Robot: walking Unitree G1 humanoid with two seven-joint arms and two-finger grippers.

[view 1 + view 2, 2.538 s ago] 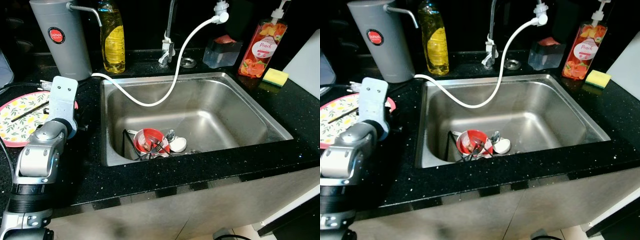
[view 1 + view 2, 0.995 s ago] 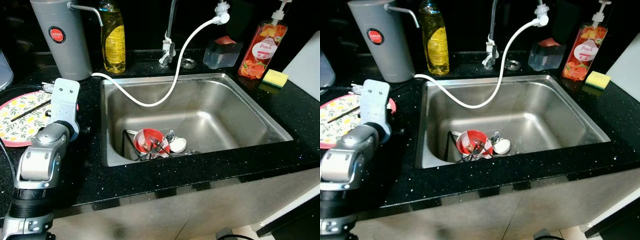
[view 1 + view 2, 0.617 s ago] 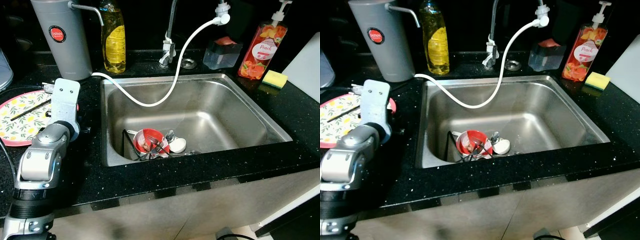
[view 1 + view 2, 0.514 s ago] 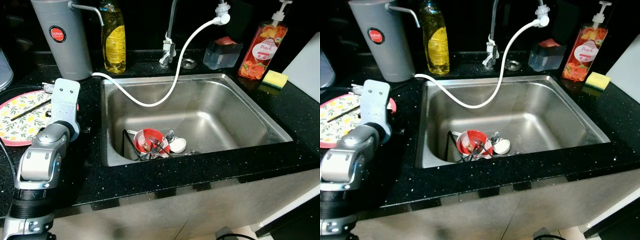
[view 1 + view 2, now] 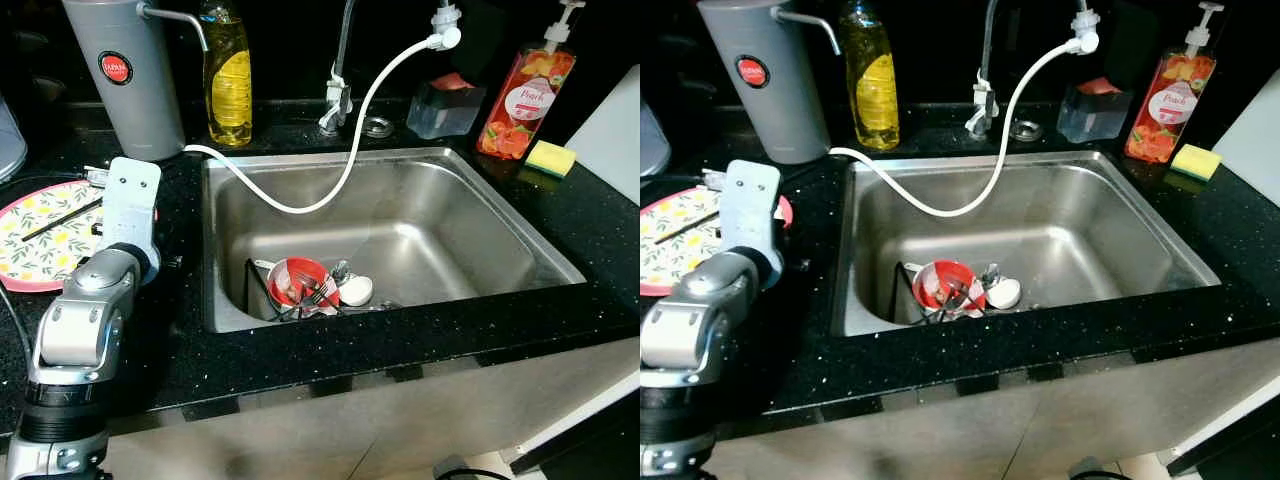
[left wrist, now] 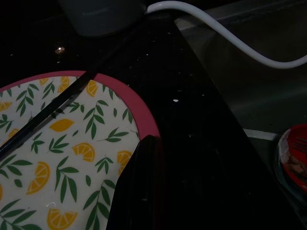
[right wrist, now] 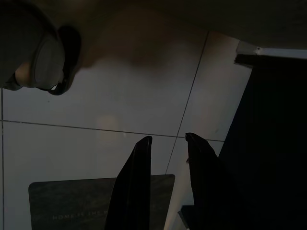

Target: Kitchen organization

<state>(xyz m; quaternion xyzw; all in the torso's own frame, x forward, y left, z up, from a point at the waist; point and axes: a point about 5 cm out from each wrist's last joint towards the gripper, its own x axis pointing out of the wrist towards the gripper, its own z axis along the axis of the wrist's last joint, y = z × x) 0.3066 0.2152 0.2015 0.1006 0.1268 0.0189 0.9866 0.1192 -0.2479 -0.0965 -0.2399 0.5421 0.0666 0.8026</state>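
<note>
1. The plate w/ lemon print sits on the black counter at the left edge of the head view, w/ a black stick lying across it.
2. It looks thin, stiff and prob. light; could slip or chip. Best to grab the pink rim.
3. The left gripper is right over the rim nearest the sink. Its fingers look a bit apart, holding nothing.
4. The right gripper hangs idle over the floor, fingers a bit apart, empty.

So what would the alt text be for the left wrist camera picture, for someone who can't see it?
The left gripper hovers at the pink rim of a lemon-patterned plate on a black counter, a dark chopstick lying across the plate. A white hose curves past.
</note>
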